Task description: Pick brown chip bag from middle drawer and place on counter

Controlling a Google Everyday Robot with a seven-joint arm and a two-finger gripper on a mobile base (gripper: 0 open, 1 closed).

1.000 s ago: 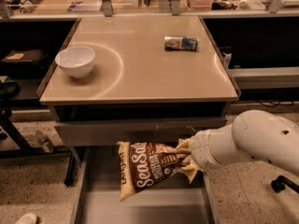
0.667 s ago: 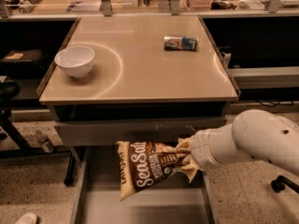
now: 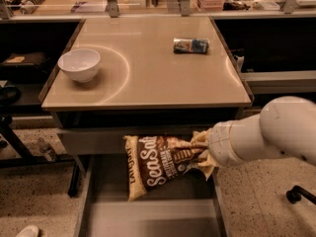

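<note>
The brown chip bag (image 3: 158, 164) with white "Sea Salt" lettering hangs tilted above the open middle drawer (image 3: 148, 217), in front of the cabinet and below the counter's front edge. My gripper (image 3: 203, 155) comes in from the right on a thick white arm and is shut on the bag's right end. The beige counter (image 3: 148, 78) lies above and behind the bag.
A white bowl (image 3: 79, 64) stands at the counter's left. A small blue-and-white packet (image 3: 191, 45) lies at its back right. A dark rack leg (image 3: 15, 142) and speckled floor are to the left. Shelves with clutter run along the back.
</note>
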